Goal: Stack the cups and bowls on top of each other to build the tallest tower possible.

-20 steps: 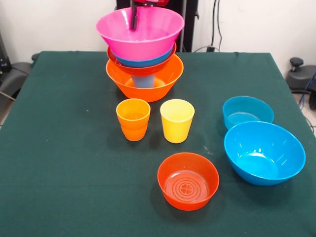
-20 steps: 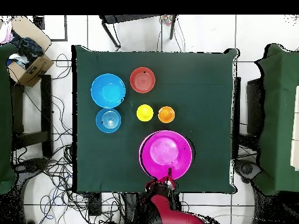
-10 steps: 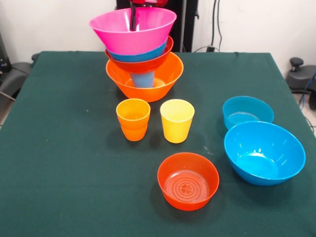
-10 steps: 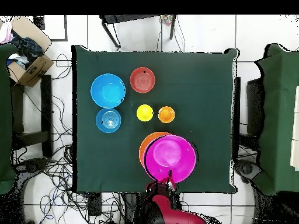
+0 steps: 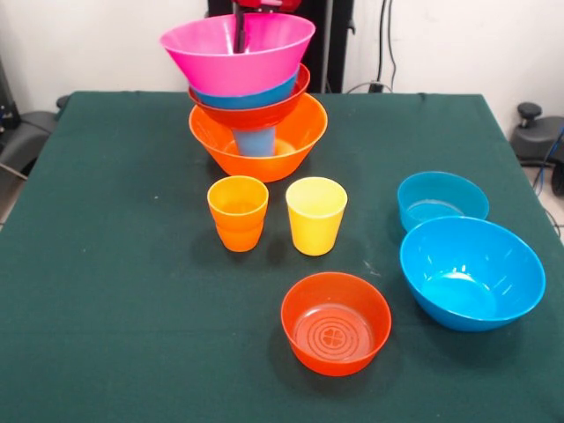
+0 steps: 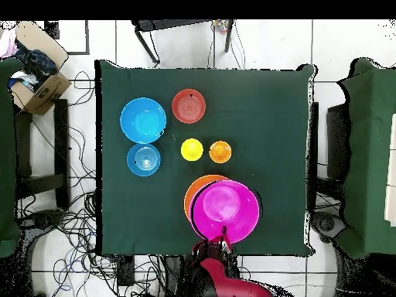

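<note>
The tower (image 5: 256, 115) stood near the table's (image 5: 106, 264) far edge — big orange bowl (image 5: 300, 141) as base, an upright blue cup (image 5: 256, 143) inside it, then a red-orange bowl (image 5: 264, 112), a blue bowl (image 5: 251, 97) and the big pink bowl (image 5: 238, 57) on top, tilted and shifted off centre. The gripper (image 5: 238, 26) reached into the pink bowl at its far rim, one dark finger inside the wall; whether it pinched the rim could not be told. Toward the table's middle stood the orange cup (image 5: 238, 211) and yellow cup (image 5: 315, 214) side by side, apart. Nearer the front edge sat a second red-orange bowl (image 5: 336, 322) — and toward the right edge two blue bowls (image 5: 471, 273), almost touching.
</note>
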